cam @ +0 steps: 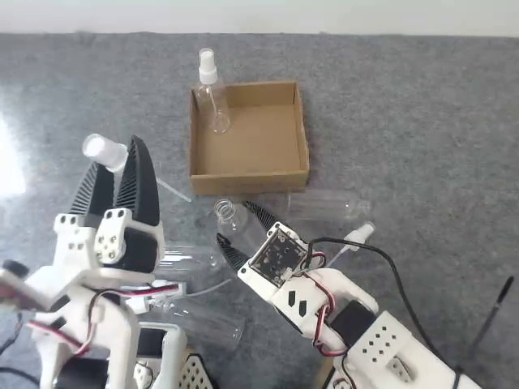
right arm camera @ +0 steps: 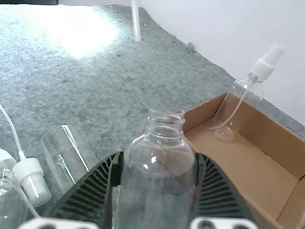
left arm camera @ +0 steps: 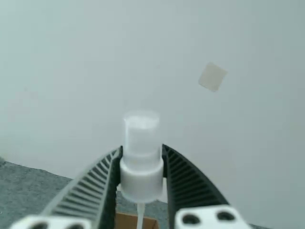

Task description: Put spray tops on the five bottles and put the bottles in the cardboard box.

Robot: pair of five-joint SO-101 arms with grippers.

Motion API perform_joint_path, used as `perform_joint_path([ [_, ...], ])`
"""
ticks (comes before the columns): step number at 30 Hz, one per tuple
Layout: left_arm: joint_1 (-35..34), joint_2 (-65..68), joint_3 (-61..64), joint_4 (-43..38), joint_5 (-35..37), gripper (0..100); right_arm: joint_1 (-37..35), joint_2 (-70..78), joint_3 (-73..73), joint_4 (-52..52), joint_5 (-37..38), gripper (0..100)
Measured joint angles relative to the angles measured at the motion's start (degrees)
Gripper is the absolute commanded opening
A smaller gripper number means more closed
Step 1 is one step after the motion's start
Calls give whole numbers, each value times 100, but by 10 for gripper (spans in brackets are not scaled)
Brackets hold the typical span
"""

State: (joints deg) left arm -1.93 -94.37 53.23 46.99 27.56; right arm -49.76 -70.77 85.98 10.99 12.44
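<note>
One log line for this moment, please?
left tool shut on spray top | right tool shut on uncapped bottle | capped bottle in cardboard box

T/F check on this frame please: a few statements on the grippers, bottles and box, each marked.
1. The left gripper is shut on a spray top. True.
2. The bottle in the right gripper already has a top fitted. False: its neck is open.
3. A capped bottle stands in a corner of the cardboard box. True.
4. The loose bottles on the table stand upright. False: they lie on their sides.
</note>
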Motion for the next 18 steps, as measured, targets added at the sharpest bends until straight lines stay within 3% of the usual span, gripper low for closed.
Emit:
perform_joint_path([
  [7, 273, 0, 132, 0, 0, 12, -62, 0, 255, -659, 0, 91],
  [18, 334, 0, 308, -26, -9, 12, -185, 0, 290, -747, 0, 91],
])
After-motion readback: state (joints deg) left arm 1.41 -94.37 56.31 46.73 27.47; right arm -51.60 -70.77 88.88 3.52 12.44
